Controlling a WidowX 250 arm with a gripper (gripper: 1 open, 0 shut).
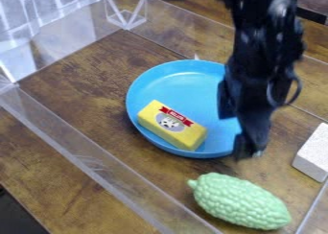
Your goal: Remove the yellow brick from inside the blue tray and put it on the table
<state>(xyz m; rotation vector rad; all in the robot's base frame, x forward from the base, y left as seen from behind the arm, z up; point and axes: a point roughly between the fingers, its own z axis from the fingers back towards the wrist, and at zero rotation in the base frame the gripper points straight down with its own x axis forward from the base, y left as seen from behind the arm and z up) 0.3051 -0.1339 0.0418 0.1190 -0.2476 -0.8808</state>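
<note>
While pincer (251,142) gapes, yellow brick (172,125) in blue tray (179,84).

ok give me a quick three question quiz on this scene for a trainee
1. True or false: the yellow brick lies inside the blue tray.
2. Which lies nearest the camera? A) green gourd B) white block C) yellow brick
3. Fill in: the gripper is ____ and holds nothing.

Key: 1 true; 2 A; 3 open
</note>
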